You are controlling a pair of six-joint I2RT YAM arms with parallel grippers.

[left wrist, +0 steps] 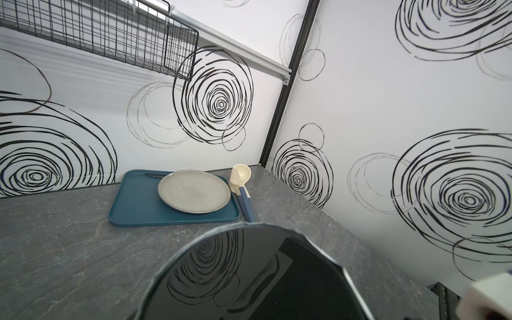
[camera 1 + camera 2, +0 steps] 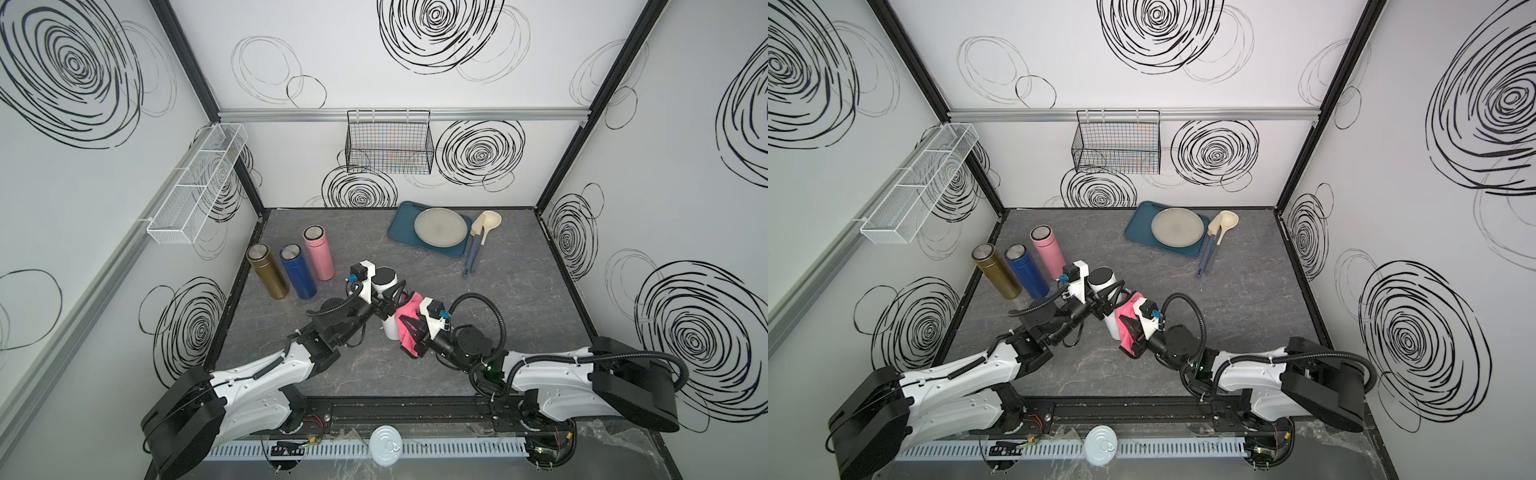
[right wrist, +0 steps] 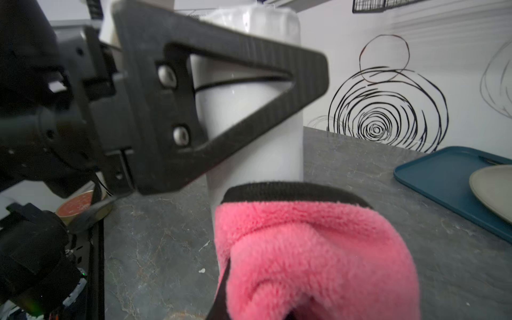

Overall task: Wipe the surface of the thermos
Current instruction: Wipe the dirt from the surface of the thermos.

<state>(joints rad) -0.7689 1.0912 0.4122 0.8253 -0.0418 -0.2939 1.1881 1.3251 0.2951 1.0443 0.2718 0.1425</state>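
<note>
White thermos (image 2: 390,328) stands upright near tabletop (image 2: 519,311) centre, slightly toward 6 o'clock. Left jaws clamp its upper body from 9 o'clock, likely bracing it vs. wiping push. Right jaws pinch pink cloth (image 2: 409,308) against its 3 o'clock side; contact partly hidden, tho.

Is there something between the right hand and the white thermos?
Only the pink cloth, gripped in the right hand, lies between it and the white thermos. The left hand clamps the thermos higher up, out of the way.

Grey table (image 2: 519,299) — upright white thermos (image 2: 384,280), three flasks (image 2: 297,272), teal tray (image 2: 401,224), ladle (image 2: 492,217), spatula (image 2: 478,229)
</note>
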